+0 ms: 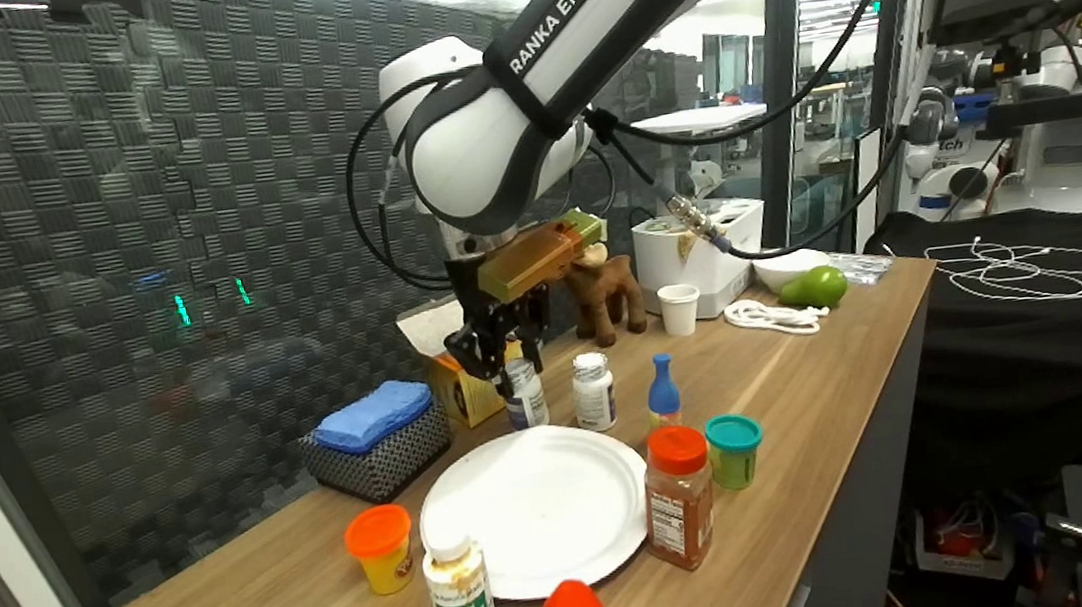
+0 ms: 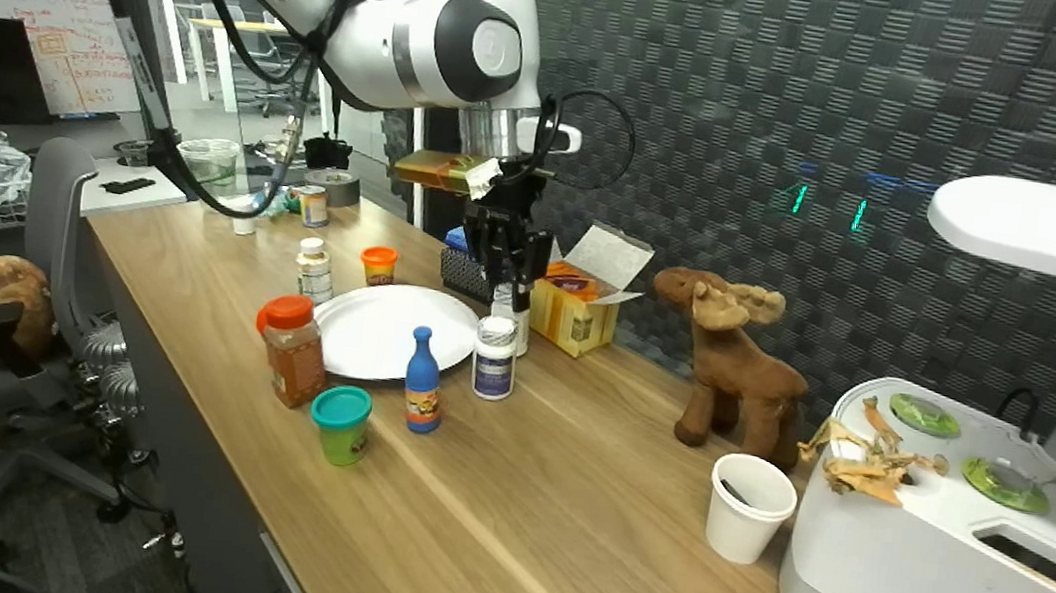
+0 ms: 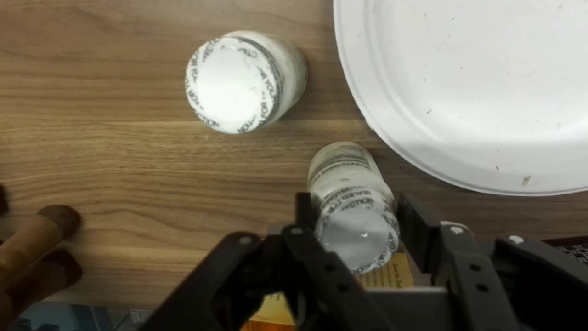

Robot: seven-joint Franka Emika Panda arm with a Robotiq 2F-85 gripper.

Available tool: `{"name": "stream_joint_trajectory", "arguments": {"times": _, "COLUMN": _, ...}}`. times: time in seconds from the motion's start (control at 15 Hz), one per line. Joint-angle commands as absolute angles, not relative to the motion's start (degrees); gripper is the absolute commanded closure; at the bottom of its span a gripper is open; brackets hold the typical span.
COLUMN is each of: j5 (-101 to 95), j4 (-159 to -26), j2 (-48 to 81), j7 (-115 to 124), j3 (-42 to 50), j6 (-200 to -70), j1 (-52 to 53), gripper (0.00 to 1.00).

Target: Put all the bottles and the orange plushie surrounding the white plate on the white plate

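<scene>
One carton (image 2: 575,321) near the hand (image 3: 356,203)

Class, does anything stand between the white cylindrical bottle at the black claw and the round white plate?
Nothing visible: brown wooden tabletop shows between the bottle at the claw and the plate. Another white bottle stands off that line.

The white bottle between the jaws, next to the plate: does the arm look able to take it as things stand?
Probably yes: in the wrist view the jaws flank the white bottle, though whether they grip it is unclear. The neighbouring bottle stands apart, out of the way.
</scene>
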State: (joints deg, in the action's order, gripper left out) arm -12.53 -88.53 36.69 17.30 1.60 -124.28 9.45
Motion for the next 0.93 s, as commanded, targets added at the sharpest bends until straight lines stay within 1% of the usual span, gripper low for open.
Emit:
{"name": "stream_joint_trajectory", "arguments": {"times": 0.0, "j5": -12.8, "j4": -85.8, "j2": 37.4, "j7": 17.7, "j3": 2.5, "j6": -123.2, "j1": 10.2, "gripper": 0.77}}
{"name": "stream_joint_trajectory", "arguments": {"times": 0.13, "j5": -12.9, "j4": -86.1, "j2": 36.4, "j7": 17.9, "j3": 2.5, "j6": -123.0, "j1": 10.4, "gripper": 0.80}}
{"name": "stream_joint_trajectory", "arguments": {"times": 0.53, "j5": -12.7, "j4": -90.3, "j2": 29.3, "j7": 20.6, "j3": 2.3, "j6": -120.3, "j1": 11.3, "gripper": 0.80}}
{"name": "stream_joint_trajectory", "arguments": {"times": 0.87, "j5": -9.1, "j4": -97.7, "j2": 22.2, "j7": 20.1, "j3": -0.7, "j6": -115.7, "j1": 11.1, "gripper": 0.80}}
